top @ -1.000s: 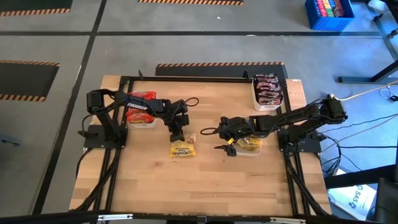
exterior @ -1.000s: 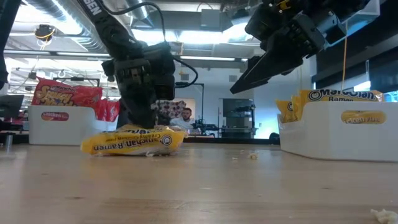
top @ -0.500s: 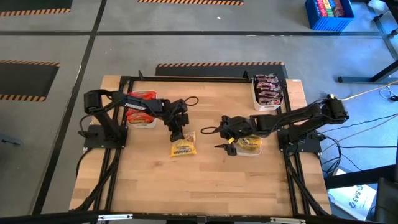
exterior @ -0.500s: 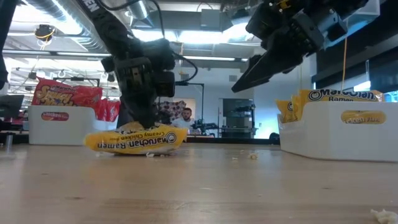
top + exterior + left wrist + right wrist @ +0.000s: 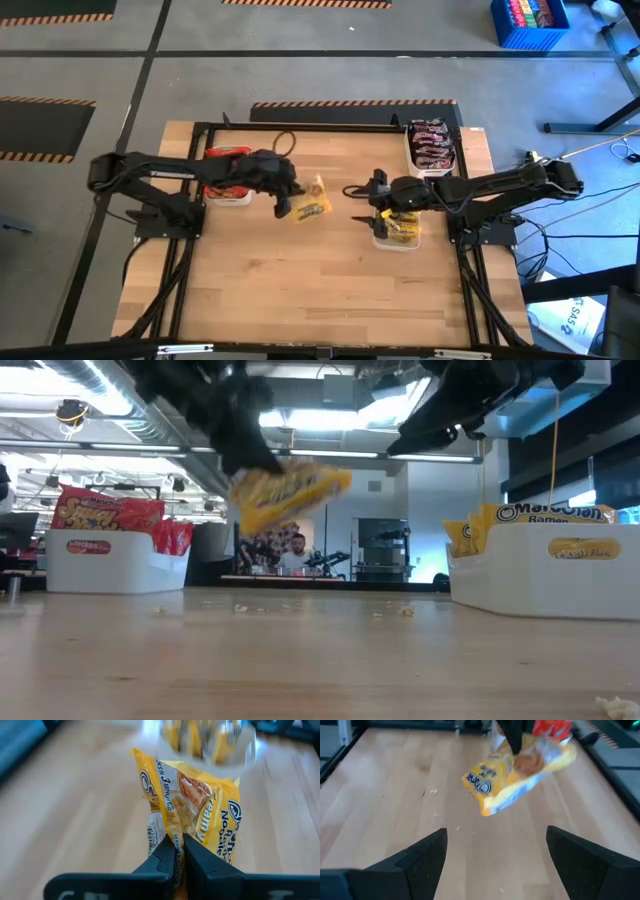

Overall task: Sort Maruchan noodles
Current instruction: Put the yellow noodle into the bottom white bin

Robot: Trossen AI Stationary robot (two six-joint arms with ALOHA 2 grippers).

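My left gripper [image 5: 285,205] is shut on a yellow Maruchan packet [image 5: 309,206], which hangs in the air over the middle of the table [image 5: 290,490]. My right gripper [image 5: 362,206] is open and level, facing that packet from the table's right with a gap between them; the packet [image 5: 520,767] shows ahead of its fingers. Red-orange packets sit in a white tray [image 5: 226,182] at the left. Dark packets fill a tray [image 5: 430,146] at the far right. Yellow packets lie in a tray [image 5: 400,232] under my right arm. My left gripper [image 5: 179,852] pinches the yellow packet by its crimped end edge [image 5: 176,834] between the two fingers [image 5: 162,862]. The packet is lifted clear of the table and sticks out beyond the fingertips, tilted, with its free end toward my right gripper.
Noodle crumbs [image 5: 392,611] lie scattered on the wooden table. In the low view the red-packet tray [image 5: 110,560] stands left and the yellow-packet tray [image 5: 545,570] right. A black frame rail [image 5: 320,126] runs along the far edge. A person [image 5: 296,550] sits in the room behind.
My left gripper has lifted the yellow packet off the table and carried it up and toward the far right, toward my right gripper; the packet now hangs tilted in the air. My right gripper has risen and moved toward the far edge.
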